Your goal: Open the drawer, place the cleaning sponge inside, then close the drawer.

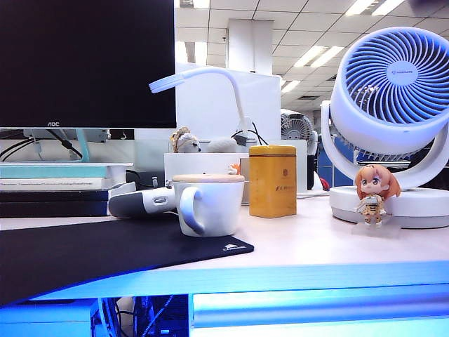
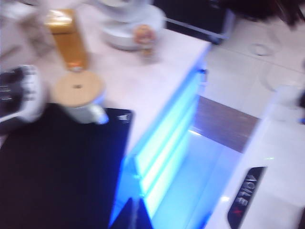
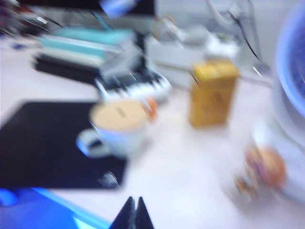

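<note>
we see the blue-lit drawer (image 2: 164, 157) shut under the counter (image 2: 143, 86) edge; left claw (image 2: 135, 217) closed above it; right claw (image 3: 133, 214) closed over the counter; we cannot find the sponge.

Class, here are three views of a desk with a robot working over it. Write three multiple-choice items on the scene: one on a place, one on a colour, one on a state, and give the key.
1. Where does the white mug stand?
A. partly on the black mat
B. on the fan's base
C. on the stack of books

2. What colour is the tin?
A. red
B. yellow
C. green

3. How is the right gripper?
A. open wide
B. holding the mug
C. shut, holding nothing

Key: 1 A, the mug sits at the mat's edge; 2 B, the tin is plainly yellow; 3 C, the right wrist view shows its tips together above the desk.
</note>
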Robot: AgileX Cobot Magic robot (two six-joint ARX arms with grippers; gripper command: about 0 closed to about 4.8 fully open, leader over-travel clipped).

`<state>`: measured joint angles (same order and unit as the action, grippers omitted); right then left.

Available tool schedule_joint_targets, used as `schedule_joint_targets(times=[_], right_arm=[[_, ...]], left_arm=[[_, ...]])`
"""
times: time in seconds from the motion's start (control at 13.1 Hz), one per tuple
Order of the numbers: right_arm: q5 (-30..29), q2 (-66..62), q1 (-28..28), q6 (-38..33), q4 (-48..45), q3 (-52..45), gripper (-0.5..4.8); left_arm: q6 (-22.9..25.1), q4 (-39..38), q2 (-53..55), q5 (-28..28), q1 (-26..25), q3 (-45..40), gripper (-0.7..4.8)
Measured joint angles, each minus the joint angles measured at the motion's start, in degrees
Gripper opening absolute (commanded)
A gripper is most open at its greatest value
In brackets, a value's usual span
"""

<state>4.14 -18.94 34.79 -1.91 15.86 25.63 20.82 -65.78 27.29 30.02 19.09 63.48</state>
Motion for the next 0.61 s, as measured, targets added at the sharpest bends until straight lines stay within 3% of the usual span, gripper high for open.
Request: schedule_joint_targets(times=[0.15, 0.23, 0.38, 0.61], right_arm=[[2.73, 7.41, 0.0, -0.02, 0.5, -6.69, -0.03], [3.34, 12.31, -0.02, 0.0, 0.68, -10.32, -0.02], [3.34, 18.67, -0.07, -0.02, 0.74, -13.75, -0.02], [3.37, 18.45, -0.04, 0.0, 1.84, -13.7, -0.01]], left_arm=[[-0.35, 0.92, -4.02, -0.26, 0.0, -3.87, -0.05], [-2.78, 4.48, -8.09, -1.11, 0.0, -9.97, -0.05], [-10.47, 20.09, -17.4, -6.95, 0.02, -24.81, -0.05], [-13.75, 29.48, -18.21, -9.92, 0.0, -36.46, -0.05]])
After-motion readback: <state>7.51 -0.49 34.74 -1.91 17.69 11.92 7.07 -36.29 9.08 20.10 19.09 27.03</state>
